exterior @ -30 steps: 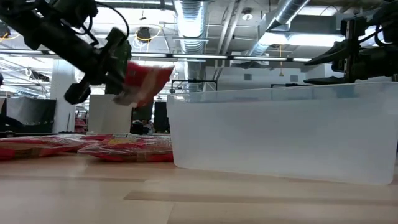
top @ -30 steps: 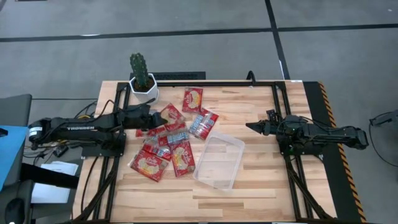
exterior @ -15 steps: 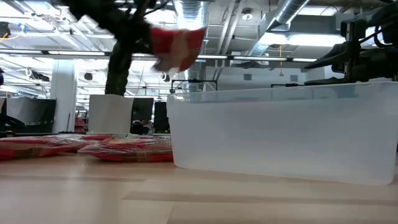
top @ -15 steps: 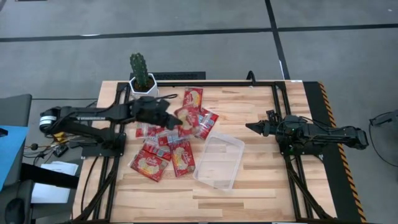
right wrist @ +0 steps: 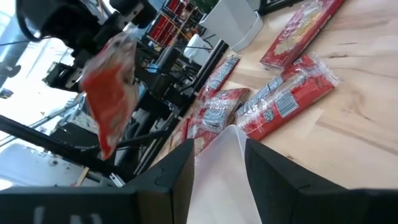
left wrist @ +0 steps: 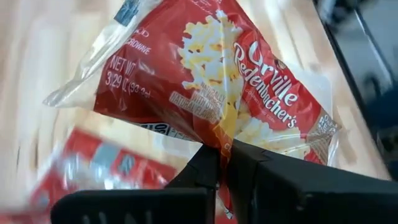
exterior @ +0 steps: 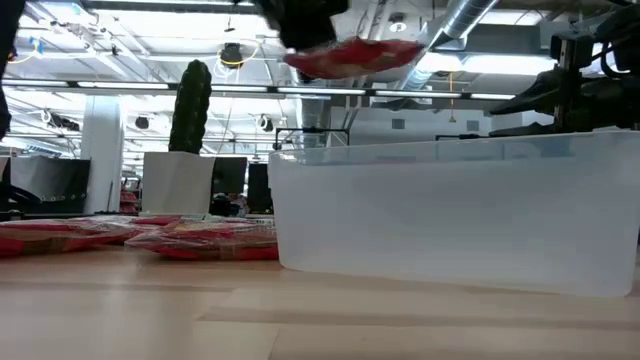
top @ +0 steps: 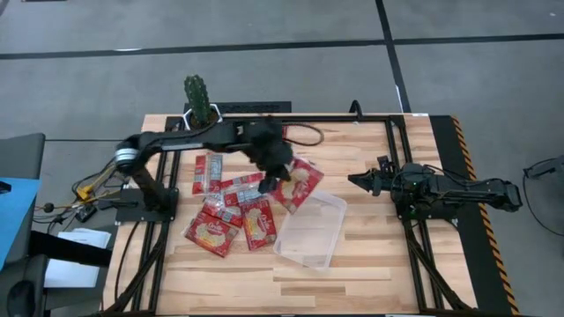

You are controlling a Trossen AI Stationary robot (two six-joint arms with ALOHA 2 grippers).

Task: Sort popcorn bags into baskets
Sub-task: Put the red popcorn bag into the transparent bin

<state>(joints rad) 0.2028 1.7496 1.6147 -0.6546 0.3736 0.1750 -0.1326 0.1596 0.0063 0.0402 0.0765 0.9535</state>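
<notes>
1. Step in hand looks like the carry: the left gripper (top: 275, 173) has one large popcorn bag (top: 298, 184) up in the air, near the clear bin (top: 311, 231) but not over its middle yet.
2. Jaws: in the left wrist view the two dark fingers (left wrist: 208, 167) are pinched right down on the bag's lower edge, basically no gap, with the packet fanning out away from them.
3. Where the bag is: from above it hangs just off the bin's 11 o'clock corner. The low view shows it well above the bin's rim, lying roughly flat.
4. Next move, my guess: slide further toward 5 o'clock until the bag is over the bin's floor, drop lower, then let go. Release too early and it could land on the rim.
5. Left arm pose: stretched long across the far side of the table (top: 370, 264), wrist bent down over the pile (top: 231, 211) of remaining packets.
6. Right gripper (top: 354, 180) waits at the bin's 2 o'clock, jaws parted and holding nothing.
</notes>
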